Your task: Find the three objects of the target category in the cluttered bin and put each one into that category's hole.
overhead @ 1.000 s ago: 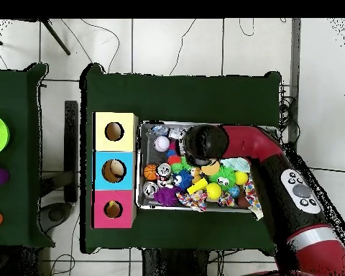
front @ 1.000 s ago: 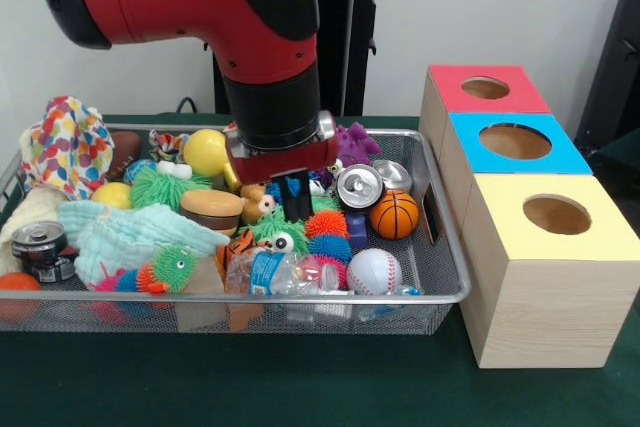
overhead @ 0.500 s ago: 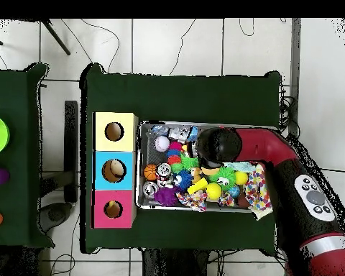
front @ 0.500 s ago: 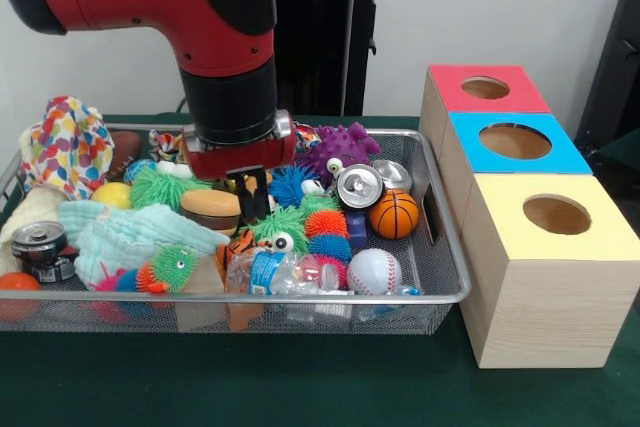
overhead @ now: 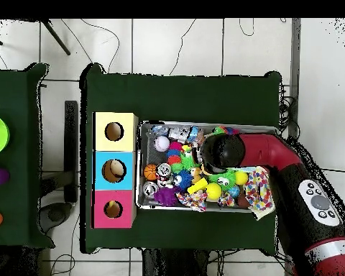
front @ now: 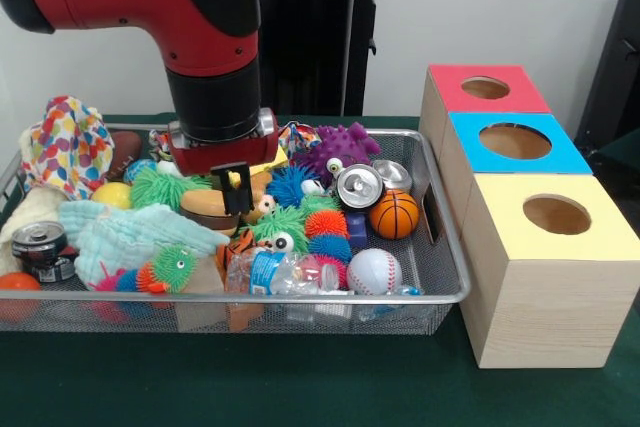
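A wire mesh bin [front: 440, 292] holds several toys, balls, cans and cloths. My gripper [front: 236, 190] hangs low over its middle left, just above a toy burger [front: 207, 210] and beside a green spiky ball [front: 160, 187]. A basketball [front: 394, 214], a baseball [front: 373, 271], a silver can [front: 357, 187] and a crushed plastic bottle [front: 285, 272] lie to its right. The wooden box has a red hole [front: 485, 88], a blue hole [front: 514, 140] and a yellow hole [front: 556, 214]. In the overhead view the arm's wrist [overhead: 222, 151] hides the gripper.
A patterned cloth [front: 65, 147] and a pale blue cloth [front: 125, 232] fill the bin's left end, with a dark can [front: 38, 247] by the corner. A purple spiky toy [front: 340, 147] sits at the back. Overhead, the box [overhead: 114, 171] adjoins the bin's left wall [overhead: 139, 165].
In the front view my gripper has moved left across the bin, from above the middle toys to above the toy burger. The bin's contents look unmoved.
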